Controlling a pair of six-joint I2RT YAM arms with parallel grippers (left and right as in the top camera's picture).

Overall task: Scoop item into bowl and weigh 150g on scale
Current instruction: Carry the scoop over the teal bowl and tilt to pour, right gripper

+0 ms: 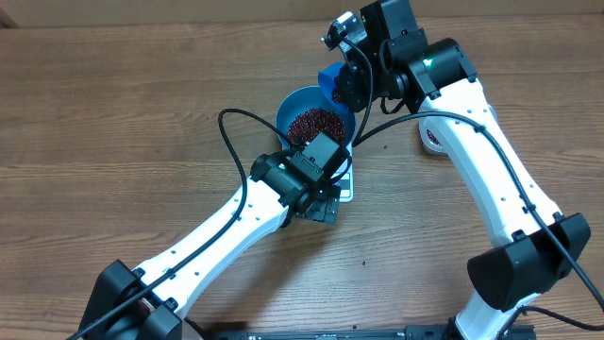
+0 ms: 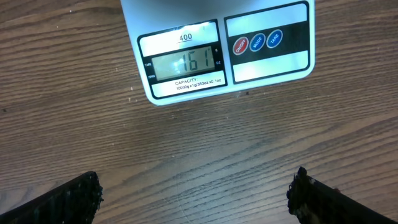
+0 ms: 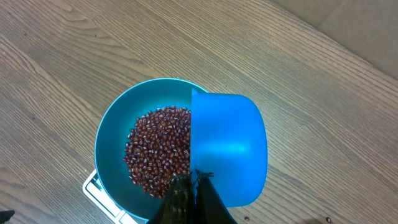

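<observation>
While my right jaws pinch the scoop (image 3: 227,149) over the bowl (image 3: 111,138) of beans (image 3: 155,152), my left jaws hang spread in front of the scale (image 2: 217,12); I read 161.

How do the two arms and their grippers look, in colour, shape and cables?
The left arm and the right arm have smooth white tubular links and bulky black joint housings. Thin black cables run along both. A small green light glows on a right arm joint. The left gripper and the right gripper have black fingers.
</observation>
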